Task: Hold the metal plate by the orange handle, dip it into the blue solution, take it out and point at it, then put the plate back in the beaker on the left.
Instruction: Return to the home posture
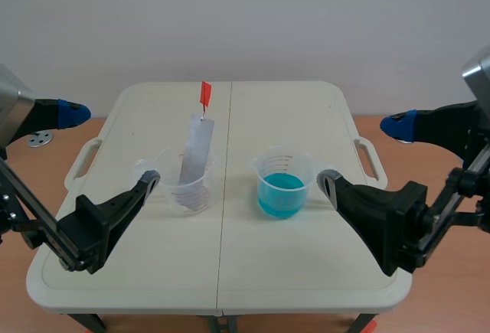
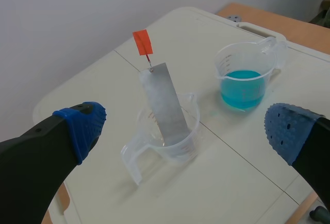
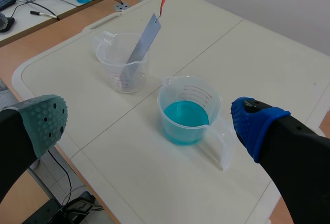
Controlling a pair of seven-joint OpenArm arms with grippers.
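Leaning in clear beaker (image 1: 189, 193), metal plate (image 1: 196, 151), blue solution (image 1: 280, 193) nearby, white table (image 1: 306, 115)

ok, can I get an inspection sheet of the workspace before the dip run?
Surface: pale folding table with a centre seam; no spills seen.
Job's things: metal plate leans tilted in the clear left beaker, with the orange handle on top. The right beaker holds the blue solution.
Clutter: nothing seen.
Grippers: left tool open and holding nothing, by the left beaker. Right tool open and holding nothing, by the right beaker.
Cables: black cables on the floor beside the table, more on the side desk.
Surroundings: white wall, grey tiled floor.
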